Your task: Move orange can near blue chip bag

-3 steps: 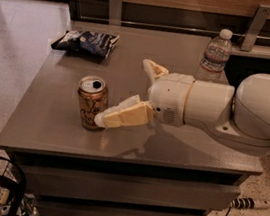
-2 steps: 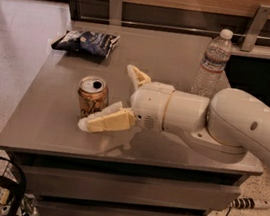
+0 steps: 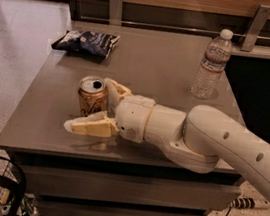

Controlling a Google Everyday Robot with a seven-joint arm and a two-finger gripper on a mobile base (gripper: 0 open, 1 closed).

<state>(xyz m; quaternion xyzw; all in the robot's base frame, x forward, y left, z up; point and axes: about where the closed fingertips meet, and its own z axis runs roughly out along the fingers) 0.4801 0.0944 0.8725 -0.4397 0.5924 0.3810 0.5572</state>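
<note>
Orange can (image 3: 91,98) upright on surface (image 3: 161,68): gold-orange, dark script, silver top. Hand (image 3: 90,106) spread, straddling can, unclenched. Blue chip bag (image 3: 86,42) well apart.

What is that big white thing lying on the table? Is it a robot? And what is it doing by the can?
Yes, it is a robot's arm. The robot has one arm, and at its tip is a gripper, a simple hand with two pale fingers. There are several pictures here, all taken by a camera looking down at the grey table from the front.

Three things are on the table. An orange can stands upright near the front. A wrinkly blue chip bag lies flat at the far left corner. A clear water bottle stands at the far right.

The gripper is at the can with its fingers spread, one behind the can and one in front of it. The can stands on the table, not lifted. The fingers are not squeezing it yet.
</note>
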